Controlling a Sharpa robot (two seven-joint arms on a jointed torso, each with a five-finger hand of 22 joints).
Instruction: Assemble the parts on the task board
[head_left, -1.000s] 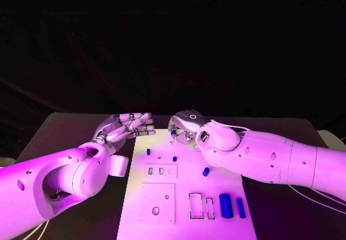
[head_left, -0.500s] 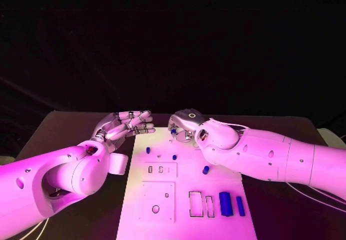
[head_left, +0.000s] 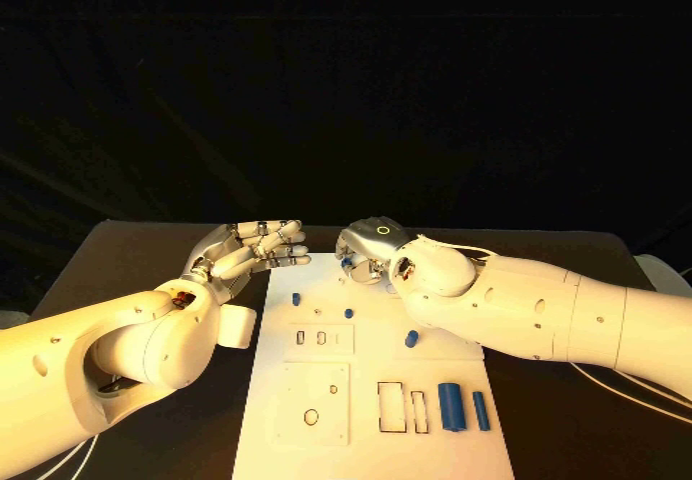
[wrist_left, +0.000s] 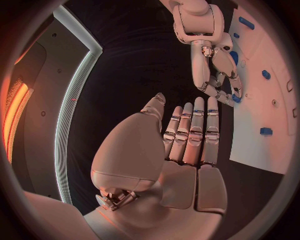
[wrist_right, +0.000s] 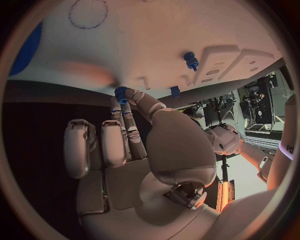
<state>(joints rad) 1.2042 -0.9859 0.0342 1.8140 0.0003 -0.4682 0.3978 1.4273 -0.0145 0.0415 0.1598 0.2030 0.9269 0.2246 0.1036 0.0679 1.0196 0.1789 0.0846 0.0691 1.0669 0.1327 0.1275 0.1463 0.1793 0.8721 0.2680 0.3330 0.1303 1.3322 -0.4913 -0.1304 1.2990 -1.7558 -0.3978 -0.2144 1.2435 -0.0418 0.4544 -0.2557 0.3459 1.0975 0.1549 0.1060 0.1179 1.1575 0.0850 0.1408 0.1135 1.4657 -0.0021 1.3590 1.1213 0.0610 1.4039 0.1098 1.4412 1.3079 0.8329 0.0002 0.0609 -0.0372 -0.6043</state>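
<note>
Pinching a small blue part (wrist_right: 120, 94) at the fingertips, the right hand (head_left: 369, 250) is held over the far end of the task board (head_left: 368, 425). The left hand (head_left: 254, 250) is kept empty, fingers straight and slightly apart, just beside the board's far left corner. Other blue parts (head_left: 451, 407) are seen near the board's right edge.

I can read no text, label, brand or number anywhere: not on the task board (head_left: 368, 395), not on the blue parts (head_left: 451, 407), not on either arm. At about three o'clock in my right wrist view a dark mark sits on a white surface, too cut off to read.
</note>
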